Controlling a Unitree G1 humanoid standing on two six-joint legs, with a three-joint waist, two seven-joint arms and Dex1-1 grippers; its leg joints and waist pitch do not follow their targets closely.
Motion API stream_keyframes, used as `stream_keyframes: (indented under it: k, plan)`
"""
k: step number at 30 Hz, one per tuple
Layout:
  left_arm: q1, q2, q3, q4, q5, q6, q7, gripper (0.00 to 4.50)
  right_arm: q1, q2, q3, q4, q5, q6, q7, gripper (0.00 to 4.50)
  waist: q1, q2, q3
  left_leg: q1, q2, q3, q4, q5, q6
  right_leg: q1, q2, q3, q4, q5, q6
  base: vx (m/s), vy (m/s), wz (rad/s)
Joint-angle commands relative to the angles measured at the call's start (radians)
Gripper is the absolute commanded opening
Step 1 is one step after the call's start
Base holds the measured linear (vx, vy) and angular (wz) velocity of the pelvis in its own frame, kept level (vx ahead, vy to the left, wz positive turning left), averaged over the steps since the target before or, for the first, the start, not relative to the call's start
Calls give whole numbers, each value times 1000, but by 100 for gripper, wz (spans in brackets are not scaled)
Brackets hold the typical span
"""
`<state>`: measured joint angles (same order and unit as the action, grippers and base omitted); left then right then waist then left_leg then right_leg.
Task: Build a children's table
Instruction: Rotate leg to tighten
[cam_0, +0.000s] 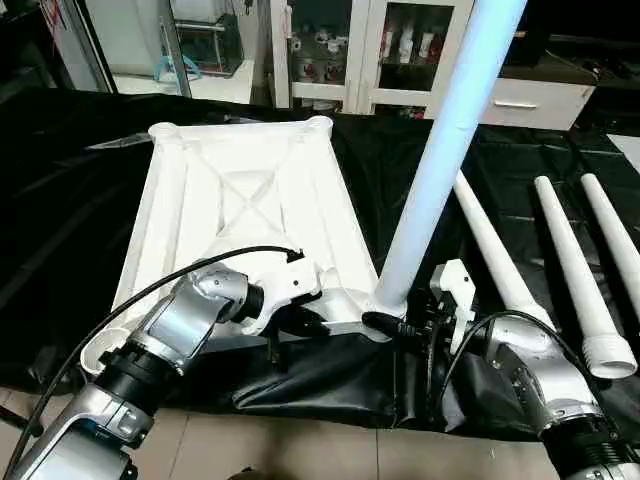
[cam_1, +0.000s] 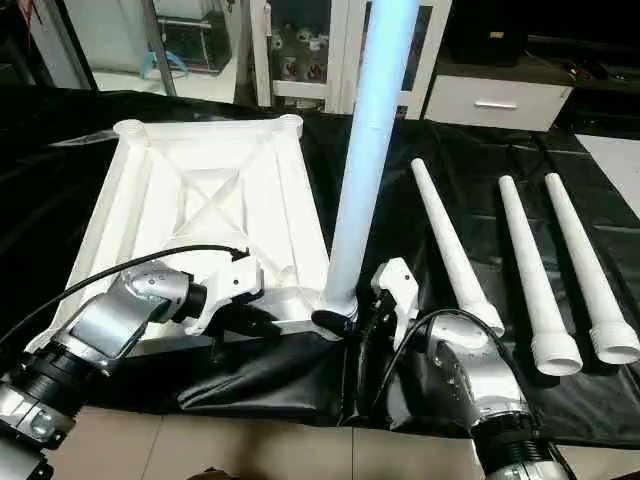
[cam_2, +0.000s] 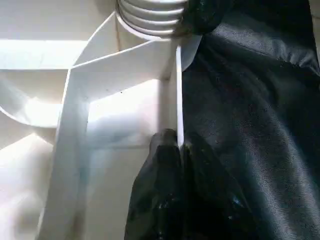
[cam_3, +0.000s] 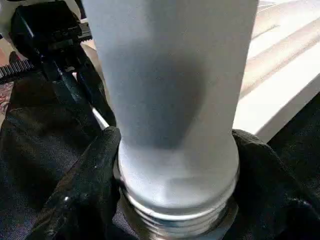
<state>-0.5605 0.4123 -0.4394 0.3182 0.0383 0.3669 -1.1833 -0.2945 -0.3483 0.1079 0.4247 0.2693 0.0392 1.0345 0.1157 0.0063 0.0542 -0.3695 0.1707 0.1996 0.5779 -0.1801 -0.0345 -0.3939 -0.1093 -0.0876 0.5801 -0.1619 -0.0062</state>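
The right gripper (cam_3: 175, 200) clasped the upright leg (cam_0: 440, 150) at its threaded base, seemingly to screw it in; the left gripper (cam_2: 180, 150) pinched the tabletop (cam_0: 240, 190) rim, steadying it.

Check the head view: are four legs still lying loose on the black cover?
No: three legs lie loose there; the fourth leg stands upright at the tabletop's corner.
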Motion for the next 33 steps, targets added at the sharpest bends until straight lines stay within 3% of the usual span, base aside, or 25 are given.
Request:
stream_keyframes:
  k: [1, 5, 7, 10, 12, 13, 14, 17, 20, 24, 26, 28, 30, 31, 32, 33]
  plan:
    - [17, 7, -61, 5, 20, 10, -48, 0, 10, -5, 1, -24, 19, 17, 17, 274, -3, -1, -69, 19, 66, -28, -74, -246, 26, 41, -58, 50, -51, -186, -241, 0, 0, 0]
    - [17, 7, -61, 4, 17, 11, -50, 0, 7, 9, -6, -11, 15, 22, 0, 274, -3, -2, -69, 19, 65, -28, -73, -235, 30, 41, -57, 50, -50, -177, -244, 0, 0, 0]
    - [15, -4, -53, 12, 14, 14, -34, 0, -16, 34, -16, 39, -20, 17, -85, 274, -5, -2, -68, 18, 65, -28, -74, -239, 26, 40, -59, 50, -51, -190, -243, 0, 0, 0]
    - [-3, -60, -11, 63, 15, 18, 68, 0, -66, 81, -40, 149, -86, -18, -278, 274, -15, -2, -60, 17, 65, -31, -80, -317, -10, 35, -60, 50, -61, -300, -221, 0, 0, 0]
    - [-19, -95, 15, 99, 18, 21, 136, 0, -88, 105, -55, 196, -106, -35, -370, 273, -23, -6, -58, 27, 62, -38, -82, -393, -40, 32, -63, 47, -75, -419, -186, 0, 0, 0]
    - [-44, -142, 50, 149, 20, 34, 228, 0, -120, 147, -84, 252, -109, -39, -487, 272, -37, -3, -53, 31, 60, -40, -82, -439, -59, 23, -63, 45, -84, -484, -167, -62, 3, -2]
    - [-62, -175, 73, 182, 20, 48, 290, 0, -142, 178, -102, 289, -111, -44, -574, 272, -37, -3, -53, 31, 60, -40, -82, -439, -59, 23, -63, 45, -84, -484, -167, -61, 11, -6]
    - [-112, -267, 129, 257, 16, 97, 450, 0, -215, 272, -139, 394, -110, -64, -789, 272, -55, 1, -54, 31, 57, -52, -82, -505, -69, 22, -63, 31, -99, -565, -119, -40, 8, -5]
    - [-147, -332, 171, 316, 20, 100, 585, 0, -274, 332, -150, 470, -116, -85, -923, 272, -68, 2, -54, 32, 53, -51, -80, -525, -62, 16, -58, 28, -105, -550, -112, 0, 0, 0]
    - [-196, -413, 235, 416, 28, 38, 771, 0, -355, 417, -154, 567, -132, -159, -1019, 272, -66, 2, -57, 35, 51, -47, -77, -520, -46, 9, -57, 28, -107, -523, -111, 0, 0, 0]
    - [-199, -412, 229, 422, 35, 29, 768, 0, -368, 433, -144, 576, -137, -176, -986, 272, -61, -9, -60, 22, 52, -43, -79, -475, -21, 19, -61, 32, -103, -481, -115, 0, 0, 0]
    - [-197, -406, 223, 417, 35, 34, 747, 0, -379, 444, -135, 590, -149, -192, -972, 272, -56, -3, -62, 17, 54, -41, -80, -431, -10, 21, -62, 37, -94, -433, -134, 0, 0, 0]
    - [-191, -397, 208, 412, 41, 37, 726, 0, -381, 451, -136, 602, -147, -221, -938, 272, -54, -11, -62, 16, 55, -37, -79, -406, -1, 22, -61, 38, -89, -399, -149, 0, 0, 0]
    - [-188, -393, 204, 414, 43, 37, 716, 0, -380, 457, -152, 605, -128, -242, -905, 272, -51, -6, -62, 14, 56, -36, -79, -385, 6, 24, -62, 40, -84, -371, -163, 0, 0, 0]
    - [-188, -393, 204, 415, 43, 37, 716, 0, -380, 458, -152, 606, -127, -243, -904, 328, -51, -6, -62, 14, 56, -36, -79, -385, 6, 24, -62, 40, -84, -371, -163, 0, 0, 0]
    - [-180, -385, 197, 406, 44, 32, 695, 0, -373, 452, -147, 595, -132, -267, -890, 342, -49, -8, -63, 15, 56, -34, -79, -371, 13, 25, -63, 41, -83, -363, -171, 0, 0, 0]
